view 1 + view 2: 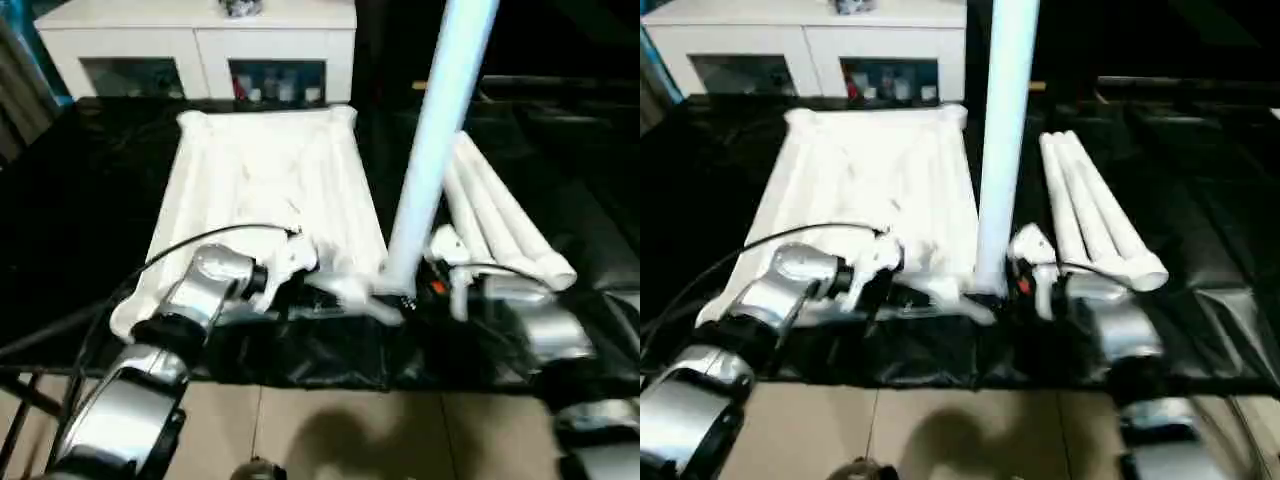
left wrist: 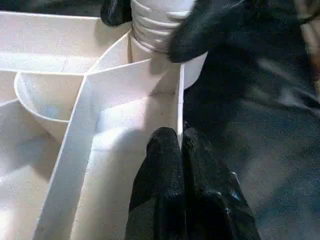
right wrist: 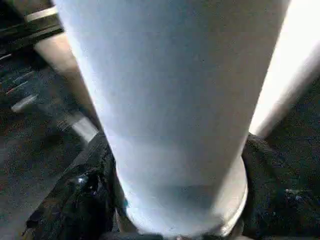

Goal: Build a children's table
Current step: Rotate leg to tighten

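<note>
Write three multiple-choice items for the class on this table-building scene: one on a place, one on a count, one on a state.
1. Where do the loose legs lie?
A. On the black surface, to the robot's right of the table top
B. On the white cabinet
C. Across the table top's ribs

2. How many legs lie loose?
A. One
B. Three
C. Four

3. How is the fourth leg placed?
A. Flat on the floor
B. Leaning on the cabinet
C. Standing on end at the table top's near right corner

Answers:
1 A: the tubes lie side by side on the black cover, right of the upturned top.
2 B: three white tubes can be counted there.
3 C: it rises upright from that corner, its ridged end at the round socket.
</note>
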Available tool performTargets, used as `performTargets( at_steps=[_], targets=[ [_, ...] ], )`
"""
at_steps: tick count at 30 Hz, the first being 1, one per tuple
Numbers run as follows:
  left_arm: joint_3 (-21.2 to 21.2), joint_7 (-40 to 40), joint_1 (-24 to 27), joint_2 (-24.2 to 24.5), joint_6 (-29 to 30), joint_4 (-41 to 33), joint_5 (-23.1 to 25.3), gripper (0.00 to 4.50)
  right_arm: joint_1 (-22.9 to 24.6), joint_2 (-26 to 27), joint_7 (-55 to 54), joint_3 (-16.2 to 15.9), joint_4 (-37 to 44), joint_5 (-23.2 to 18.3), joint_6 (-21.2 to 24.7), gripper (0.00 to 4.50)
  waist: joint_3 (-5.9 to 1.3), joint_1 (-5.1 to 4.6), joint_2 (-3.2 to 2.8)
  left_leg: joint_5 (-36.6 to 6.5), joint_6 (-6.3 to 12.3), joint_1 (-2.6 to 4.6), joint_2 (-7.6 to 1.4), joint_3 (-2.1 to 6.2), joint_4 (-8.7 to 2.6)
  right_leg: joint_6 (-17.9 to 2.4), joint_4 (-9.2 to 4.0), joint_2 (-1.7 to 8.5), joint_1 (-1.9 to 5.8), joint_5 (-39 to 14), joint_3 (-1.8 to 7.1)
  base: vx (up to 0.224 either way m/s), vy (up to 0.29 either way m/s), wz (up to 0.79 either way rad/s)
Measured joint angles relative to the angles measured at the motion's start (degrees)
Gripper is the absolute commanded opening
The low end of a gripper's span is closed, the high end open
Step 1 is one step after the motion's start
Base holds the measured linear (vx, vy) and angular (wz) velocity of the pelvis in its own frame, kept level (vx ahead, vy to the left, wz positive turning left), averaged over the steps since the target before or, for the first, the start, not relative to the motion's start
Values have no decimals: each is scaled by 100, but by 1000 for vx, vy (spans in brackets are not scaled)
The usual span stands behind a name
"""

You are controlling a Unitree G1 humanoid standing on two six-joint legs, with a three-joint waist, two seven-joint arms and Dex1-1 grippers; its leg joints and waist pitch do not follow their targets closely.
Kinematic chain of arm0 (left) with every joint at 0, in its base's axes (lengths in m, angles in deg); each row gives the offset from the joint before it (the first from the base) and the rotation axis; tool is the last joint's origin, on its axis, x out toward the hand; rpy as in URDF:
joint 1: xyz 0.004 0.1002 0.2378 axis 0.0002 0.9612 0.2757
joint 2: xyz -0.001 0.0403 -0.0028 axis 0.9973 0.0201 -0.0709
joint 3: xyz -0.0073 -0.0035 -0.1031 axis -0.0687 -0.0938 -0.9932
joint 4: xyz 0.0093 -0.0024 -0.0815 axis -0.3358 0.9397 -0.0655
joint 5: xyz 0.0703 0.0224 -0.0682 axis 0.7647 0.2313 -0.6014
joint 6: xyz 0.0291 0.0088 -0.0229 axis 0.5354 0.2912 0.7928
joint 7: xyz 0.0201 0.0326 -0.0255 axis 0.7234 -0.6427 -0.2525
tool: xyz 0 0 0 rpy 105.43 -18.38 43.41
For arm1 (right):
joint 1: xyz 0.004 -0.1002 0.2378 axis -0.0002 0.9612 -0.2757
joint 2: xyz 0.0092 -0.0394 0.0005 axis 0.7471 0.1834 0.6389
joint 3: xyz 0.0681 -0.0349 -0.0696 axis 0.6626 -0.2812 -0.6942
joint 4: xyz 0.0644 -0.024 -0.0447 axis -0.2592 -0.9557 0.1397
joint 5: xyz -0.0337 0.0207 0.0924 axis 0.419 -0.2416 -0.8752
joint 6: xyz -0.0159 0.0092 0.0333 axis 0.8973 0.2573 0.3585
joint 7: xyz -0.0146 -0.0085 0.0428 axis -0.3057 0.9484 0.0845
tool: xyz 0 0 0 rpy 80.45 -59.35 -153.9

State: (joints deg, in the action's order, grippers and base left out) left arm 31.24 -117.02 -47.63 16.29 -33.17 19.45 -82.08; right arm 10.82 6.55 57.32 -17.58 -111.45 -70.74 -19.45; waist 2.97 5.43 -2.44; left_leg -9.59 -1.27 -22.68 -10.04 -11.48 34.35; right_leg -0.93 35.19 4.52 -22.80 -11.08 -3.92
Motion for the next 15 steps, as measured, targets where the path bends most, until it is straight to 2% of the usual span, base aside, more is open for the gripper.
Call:
performTargets(
  at_steps=[3,7,8,10,15],
  targets=[
    [-81,647,-24,-329,282,-13,92,0,-130,321,-1123,248,-157,80,80,275,-1,-106,1,-1,0,9,4,-2,-3,-3,-12,1,7,2,6,0,0,0],
    [-101,1101,-27,-506,561,-122,109,0,-214,594,-1899,406,-206,142,122,275,-2,-118,-2,-1,-1,21,4,-2,-20,0,-6,1,9,5,3,0,0,0],
    [-103,1206,-25,-547,604,-146,120,0,-229,667,-2080,459,-230,158,97,310,-2,-117,-2,-1,-1,21,3,-1,-21,0,-6,0,9,5,1,0,0,0],
    [-102,1299,-24,-601,662,-196,146,0,-240,705,-2221,491,-238,170,63,347,-2,-113,-2,-2,-2,19,4,-2,-27,0,-9,1,8,5,1,0,0,0],
    [-86,1258,0,-616,554,-235,161,0,-238,701,-2095,528,-291,167,-119,380,-1,-76,-4,-3,-1,14,7,-2,-40,1,-15,1,1,5,2,0,0,0]
  ],
)
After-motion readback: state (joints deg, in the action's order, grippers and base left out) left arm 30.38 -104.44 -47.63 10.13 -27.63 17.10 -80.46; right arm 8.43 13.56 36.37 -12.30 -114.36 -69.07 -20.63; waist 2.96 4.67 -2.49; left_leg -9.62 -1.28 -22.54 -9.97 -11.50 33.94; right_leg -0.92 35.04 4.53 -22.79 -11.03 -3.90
